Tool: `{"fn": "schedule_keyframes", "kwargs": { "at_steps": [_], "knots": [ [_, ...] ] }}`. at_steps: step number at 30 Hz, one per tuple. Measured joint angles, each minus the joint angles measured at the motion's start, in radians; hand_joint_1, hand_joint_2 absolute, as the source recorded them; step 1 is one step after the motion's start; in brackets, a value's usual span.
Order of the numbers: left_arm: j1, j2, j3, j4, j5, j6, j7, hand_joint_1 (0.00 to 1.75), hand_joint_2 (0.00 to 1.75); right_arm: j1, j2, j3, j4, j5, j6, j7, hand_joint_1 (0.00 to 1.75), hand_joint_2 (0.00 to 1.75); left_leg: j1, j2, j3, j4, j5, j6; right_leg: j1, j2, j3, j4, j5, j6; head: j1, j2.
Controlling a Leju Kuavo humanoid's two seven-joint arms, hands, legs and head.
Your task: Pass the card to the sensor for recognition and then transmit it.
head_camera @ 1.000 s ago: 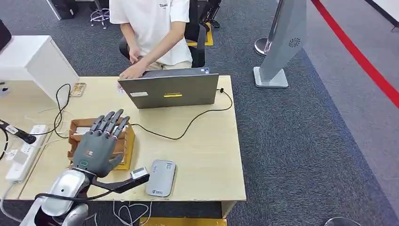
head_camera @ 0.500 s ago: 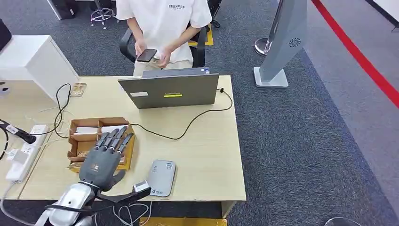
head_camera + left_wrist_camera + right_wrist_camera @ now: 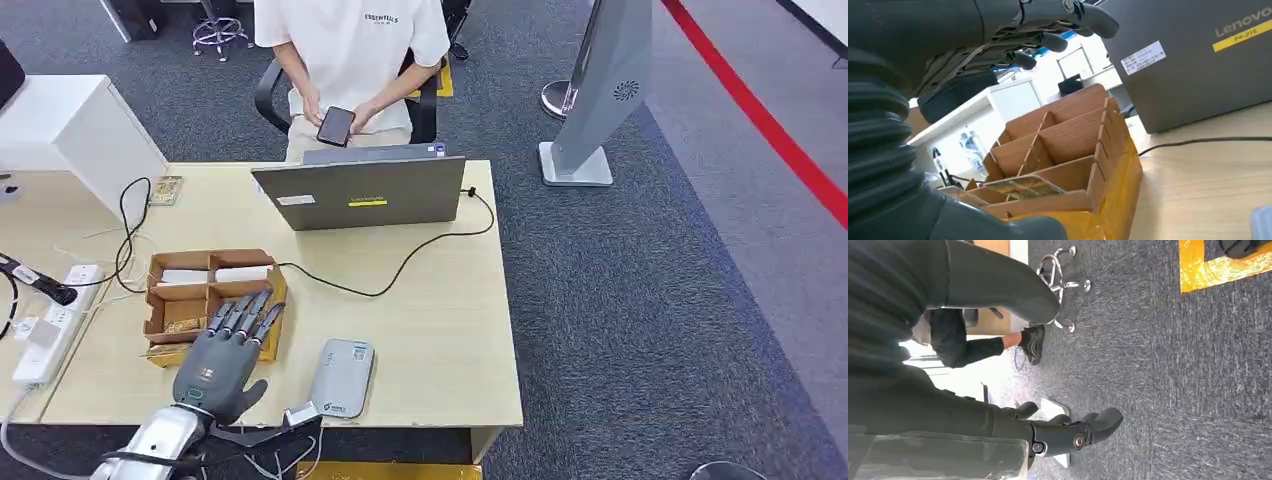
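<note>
Lower left of the head view: you see the left hand point(image 3: 222, 358) released, fingers spread, hovering over the near right corner of the divided cardboard tray point(image 3: 178, 296). Cards point(image 3: 216, 274) lie flat in the tray's far compartments, long axis across the frame, beyond the fingertips. The grey card sensor point(image 3: 342, 377) lies just right of the hand, near the table's point(image 3: 440, 330) front edge; bare tabletop extends rightward. The right hand point(image 3: 1068, 432) hangs above carpet, fingers extended, empty.
</note>
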Motion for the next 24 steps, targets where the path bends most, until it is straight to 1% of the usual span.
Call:
{"fn": "schedule_keyframes", "kwargs": {
  "at_steps": [11,17,20,24],
  "knots": [
    [0.026,0.006,0.014,0.007,-0.003,0.014,0.002,0.00,1.75,0.002,-0.006,0.000,0.000,0.008,0.006,0.001,0.00,1.75,0.000,0.000,0.000,0.000,0.000,0.000,0.000,0.000,0.000,0.000,0.000,0.000,0.000,0.000],
    [0.039,0.001,0.048,0.013,-0.054,0.039,0.003,0.00,1.75,0.003,-0.008,0.000,0.000,0.011,0.008,0.000,0.00,1.75,0.000,0.000,0.000,0.000,0.000,0.000,0.000,0.000,0.000,0.000,0.000,0.000,0.000,0.000],
    [0.043,-0.005,0.057,0.014,-0.080,0.055,0.016,0.00,1.75,0.004,-0.008,0.000,0.000,0.012,0.011,0.000,0.00,1.75,0.000,0.000,0.000,0.000,0.000,0.000,0.000,0.000,0.000,0.000,0.000,0.000,0.000,0.000],
    [0.047,-0.013,0.070,0.018,-0.092,0.057,0.020,0.00,1.75,0.005,-0.008,0.000,0.000,0.013,0.013,0.000,0.00,1.75,0.000,0.000,0.000,0.000,0.000,0.000,0.000,0.000,0.000,0.000,0.000,0.000,0.000,0.000]
  ]
}}
